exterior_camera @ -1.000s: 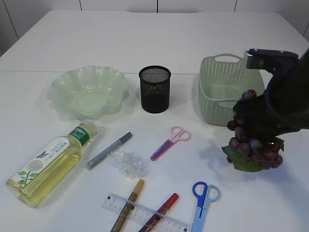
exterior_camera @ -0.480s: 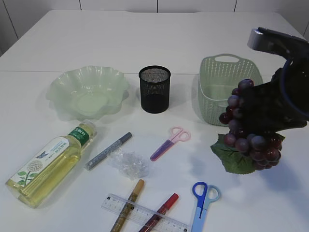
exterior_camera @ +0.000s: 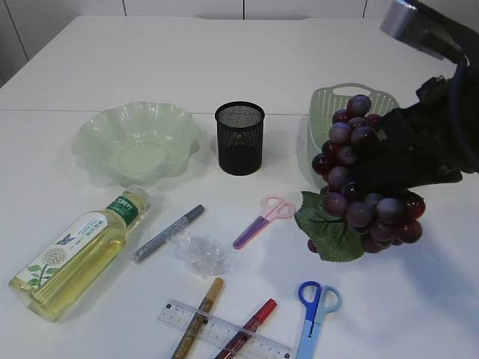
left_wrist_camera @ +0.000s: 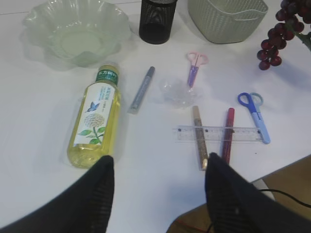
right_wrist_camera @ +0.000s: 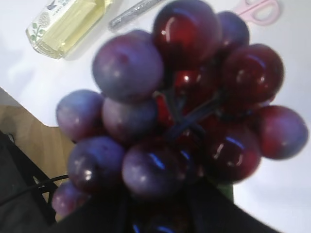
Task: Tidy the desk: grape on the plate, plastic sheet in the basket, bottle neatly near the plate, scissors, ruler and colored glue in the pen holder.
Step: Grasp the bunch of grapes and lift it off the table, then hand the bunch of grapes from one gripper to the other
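Over the right side of the bench [exterior_camera: 67, 45], the grape bunch [exterior_camera: 359, 187] is being held up off the surface by the right hand [exterior_camera: 404, 161], clamped on it in front of the basket [exterior_camera: 329, 112]. It's probably best carried high over the pen holder [exterior_camera: 240, 137], then lowered gently onto the plate [exterior_camera: 136, 142]. Left hand [left_wrist_camera: 158, 182] is being kept wide, holding nothing.
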